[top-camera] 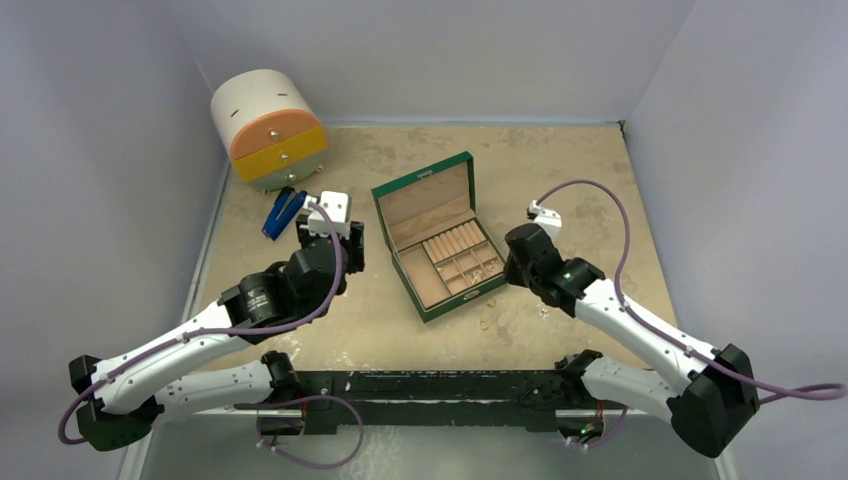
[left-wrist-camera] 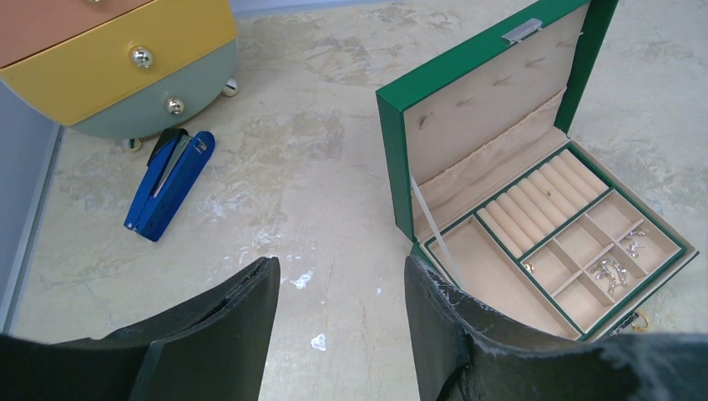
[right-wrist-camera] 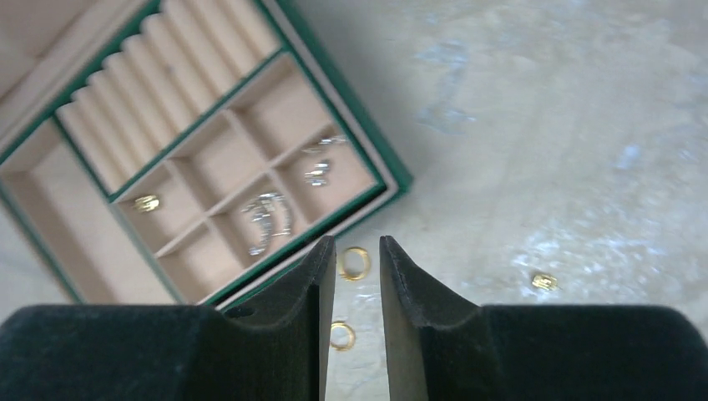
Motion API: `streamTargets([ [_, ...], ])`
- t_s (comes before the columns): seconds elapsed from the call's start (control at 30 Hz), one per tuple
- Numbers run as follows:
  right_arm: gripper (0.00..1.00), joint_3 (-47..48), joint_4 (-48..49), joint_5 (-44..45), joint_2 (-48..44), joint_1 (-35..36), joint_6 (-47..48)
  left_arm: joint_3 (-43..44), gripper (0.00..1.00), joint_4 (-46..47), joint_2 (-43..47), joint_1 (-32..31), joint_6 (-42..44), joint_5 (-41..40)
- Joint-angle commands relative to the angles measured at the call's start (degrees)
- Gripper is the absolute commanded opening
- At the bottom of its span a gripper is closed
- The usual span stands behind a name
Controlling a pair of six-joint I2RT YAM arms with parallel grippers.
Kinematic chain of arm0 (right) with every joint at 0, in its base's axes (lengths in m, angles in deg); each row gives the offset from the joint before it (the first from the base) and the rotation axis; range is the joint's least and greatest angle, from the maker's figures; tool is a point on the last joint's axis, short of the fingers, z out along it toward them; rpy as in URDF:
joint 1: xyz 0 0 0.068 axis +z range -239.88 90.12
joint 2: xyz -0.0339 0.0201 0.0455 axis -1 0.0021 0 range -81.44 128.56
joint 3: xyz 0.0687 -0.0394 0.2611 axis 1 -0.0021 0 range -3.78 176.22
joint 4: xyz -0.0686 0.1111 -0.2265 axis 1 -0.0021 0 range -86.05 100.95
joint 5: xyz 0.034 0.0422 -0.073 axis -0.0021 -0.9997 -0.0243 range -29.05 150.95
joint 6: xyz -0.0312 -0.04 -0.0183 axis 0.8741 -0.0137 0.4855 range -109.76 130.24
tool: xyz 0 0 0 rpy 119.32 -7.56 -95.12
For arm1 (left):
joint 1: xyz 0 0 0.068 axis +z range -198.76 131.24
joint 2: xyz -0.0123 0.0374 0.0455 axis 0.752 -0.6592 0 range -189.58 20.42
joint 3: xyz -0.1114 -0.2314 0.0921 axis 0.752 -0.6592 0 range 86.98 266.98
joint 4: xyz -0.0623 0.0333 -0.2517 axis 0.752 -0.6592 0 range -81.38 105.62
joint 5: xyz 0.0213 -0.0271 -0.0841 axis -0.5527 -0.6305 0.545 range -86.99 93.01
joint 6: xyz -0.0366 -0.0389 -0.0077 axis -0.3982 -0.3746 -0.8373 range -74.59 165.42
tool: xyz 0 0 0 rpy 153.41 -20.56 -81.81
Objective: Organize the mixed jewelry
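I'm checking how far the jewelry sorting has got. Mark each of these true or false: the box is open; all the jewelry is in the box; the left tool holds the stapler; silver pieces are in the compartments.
1. The green box has its lid up. True.
2. All the jewelry is inside the box. False: gold rings lie on the table just outside the box's corner.
3. The left tool holds the blue stapler. False: the stapler lies on the table by the drawer cabinet, and the left tool is open and empty.
4. Silver pieces lie in the box's small compartments. True.
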State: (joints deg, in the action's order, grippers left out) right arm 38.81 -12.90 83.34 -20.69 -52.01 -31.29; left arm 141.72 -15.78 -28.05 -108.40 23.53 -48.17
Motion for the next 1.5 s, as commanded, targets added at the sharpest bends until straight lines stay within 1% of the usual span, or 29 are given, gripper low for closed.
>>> streamTargets([
  [0.0,0.29,-2.6,-6.8,5.6,-2.3,-3.8,-5.1,0.3,0.56,0.8,0.0,0.2,0.2,-0.3],
  [0.17,0.29,-6.0,-7.9,1.2,-3.5,-11.0,-8.3,0.3,0.56,0.8,-0.2,0.2,0.1,-0.2],
  [0.27,0.29,-6.7,-9.2,1.4,-3.8,-12.7,-10.8,0.2,0.56,0.9,-0.3,0.2,0.1,-0.1],
  [0.5,0.29,-6.9,-12.8,3.8,-3.2,-13.6,-17.0,0.3,0.56,0.9,-0.4,0.2,0.2,-0.1],
  [0.73,0.28,-6.7,-15.7,5.4,-0.5,-14.0,-21.2,0.3,0.56,0.9,-0.4,0.2,0.2,0.0],
  [1.47,0.28,-8.9,-16.8,7.8,2.7,-15.5,-25.0,0.2,0.56,0.8,-0.1,0.2,0.2,-0.2],
])
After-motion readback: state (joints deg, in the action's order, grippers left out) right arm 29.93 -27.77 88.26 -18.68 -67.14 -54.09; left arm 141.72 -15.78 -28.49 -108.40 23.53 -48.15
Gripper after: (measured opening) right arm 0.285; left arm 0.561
